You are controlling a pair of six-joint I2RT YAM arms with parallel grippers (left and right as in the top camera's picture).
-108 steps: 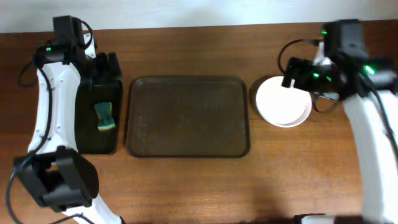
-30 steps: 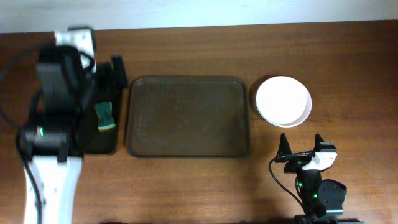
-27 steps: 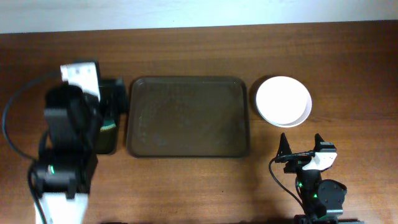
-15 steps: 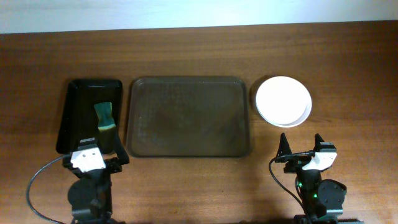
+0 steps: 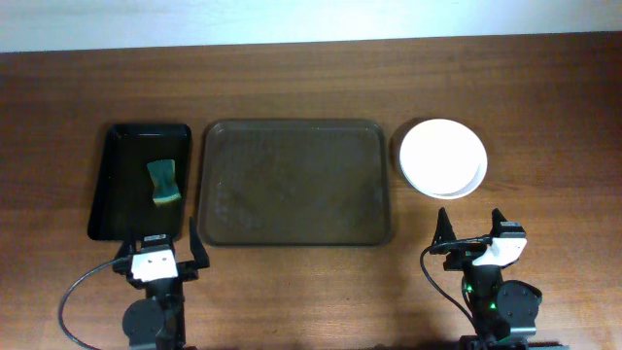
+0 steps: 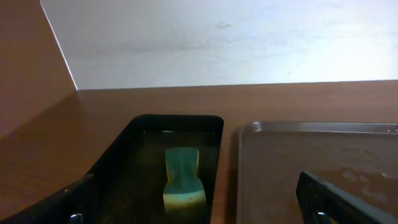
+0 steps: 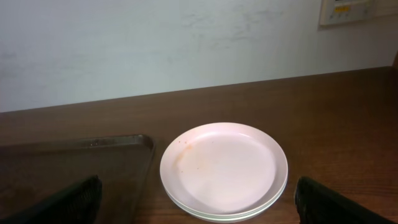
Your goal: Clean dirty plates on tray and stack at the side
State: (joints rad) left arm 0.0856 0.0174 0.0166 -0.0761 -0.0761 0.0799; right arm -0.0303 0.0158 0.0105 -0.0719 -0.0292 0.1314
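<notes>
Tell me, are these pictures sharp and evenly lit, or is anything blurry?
Overhead: sharp and evenly lit, with faint sheen on the tray. Left wrist: bright wall, sponge slightly soft, left gripper's fingers dark blurs at the corners. Right wrist: plates fairly clear, right gripper's fingers likewise blurred.

There were two trays: one brown tray point(image 5: 294, 126) and one black tray point(image 5: 146, 127). One sponge point(image 5: 164, 183). One stack of plates point(image 5: 443, 157), at least two rims showing, exact number unclear. Two grippers: left gripper point(image 5: 161, 248), right gripper point(image 5: 471, 219).
</notes>
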